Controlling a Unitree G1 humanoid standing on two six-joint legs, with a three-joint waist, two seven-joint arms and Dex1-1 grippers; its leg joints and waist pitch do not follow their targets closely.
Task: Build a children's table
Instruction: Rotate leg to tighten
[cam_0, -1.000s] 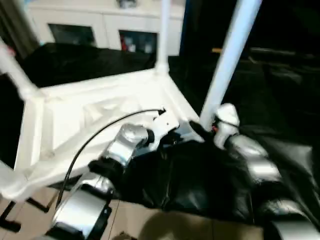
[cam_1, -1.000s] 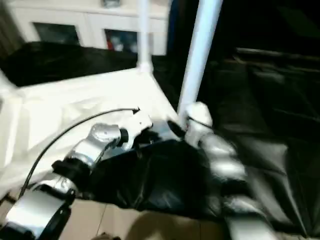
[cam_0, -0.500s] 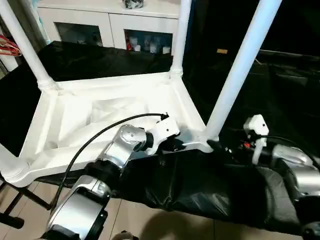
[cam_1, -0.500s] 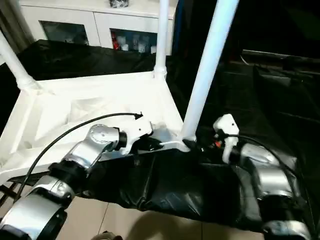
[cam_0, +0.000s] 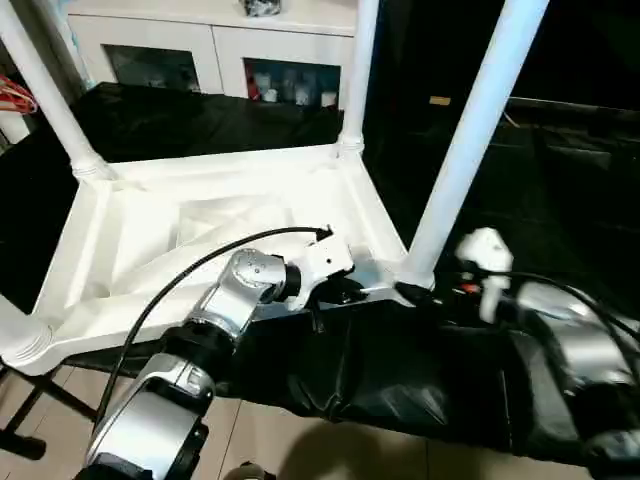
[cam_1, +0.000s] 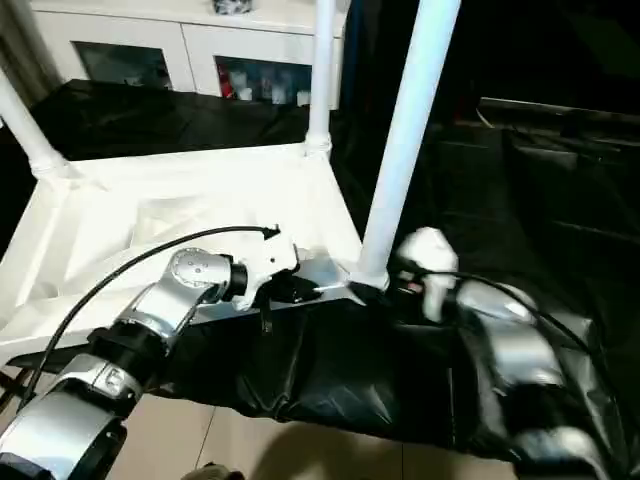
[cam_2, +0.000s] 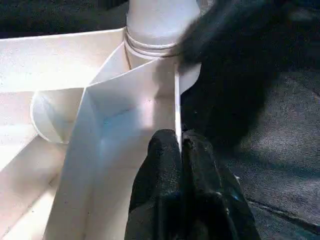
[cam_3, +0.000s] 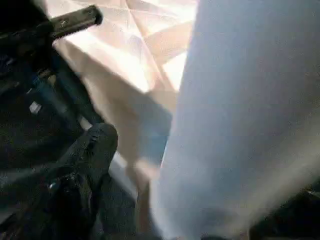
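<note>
Left gripper (cam_2: 178, 150): pinched shut on the near rim of the children's table (cam_0: 200, 230); keep that hold firm.
Right gripper (cam_0: 415, 293): at the near-right leg (cam_0: 470, 130) base, spread unclear; seat the leg squarely.
Table: upside down on the black tabletop (cam_0: 560, 200), legs up.

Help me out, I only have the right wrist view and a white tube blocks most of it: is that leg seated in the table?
Observer: Yes. The leg stands upright in the near right corner socket of the upside-down table top.
Operator: Is anything steadying the top?
Observer: The left claw is pinched shut on the thin rim, right beside that socket.
Operator: Any other legs in?
Observer: Another leg stands upright in the far right corner.
</note>
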